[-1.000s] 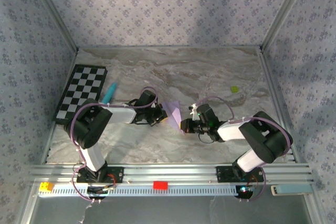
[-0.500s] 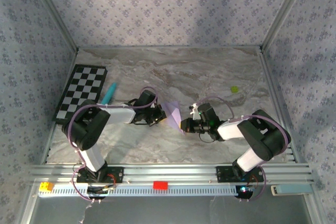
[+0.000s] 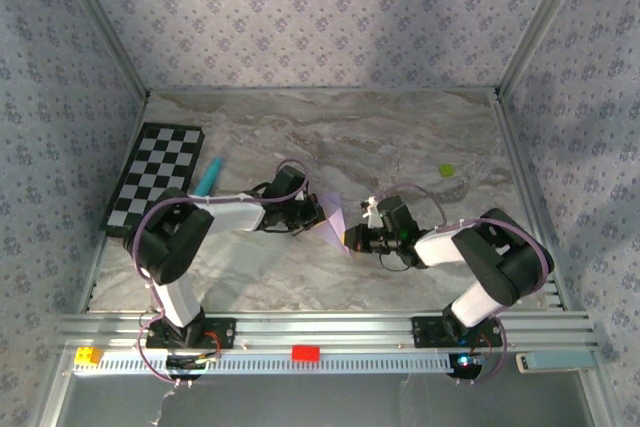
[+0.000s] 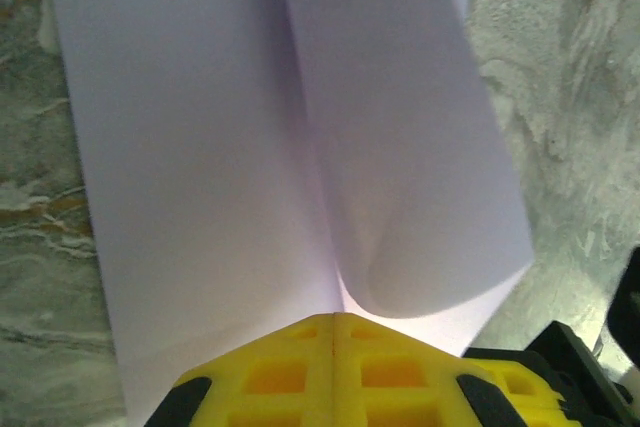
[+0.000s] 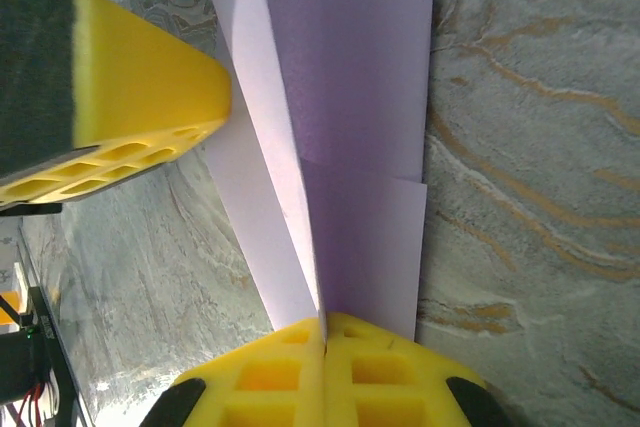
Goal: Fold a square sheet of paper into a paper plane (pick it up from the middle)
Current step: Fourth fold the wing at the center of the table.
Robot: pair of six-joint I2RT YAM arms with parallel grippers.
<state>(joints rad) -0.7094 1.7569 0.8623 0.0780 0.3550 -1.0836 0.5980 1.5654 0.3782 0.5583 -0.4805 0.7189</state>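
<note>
The square sheet of paper is a pale lilac folded shape with a centre crease, like a paper plane, lying on the marble table between both arms. My left gripper is shut on its left side. In the left wrist view the crease runs into the closed yellow jaws and a flap curls away to the right. My right gripper is shut on the near right end. In the right wrist view the paper rises from the closed jaws, with a left fingertip against its left edge.
A black-and-white checkerboard lies at the far left with a teal pen beside it. A small green object sits at the back right. Patterned walls enclose the table. A red block sits on the front rail.
The left gripper has shifted slightly right and away, toward the right gripper, and the paper has stayed nearly in place. The right gripper has stayed nearly in place.
</note>
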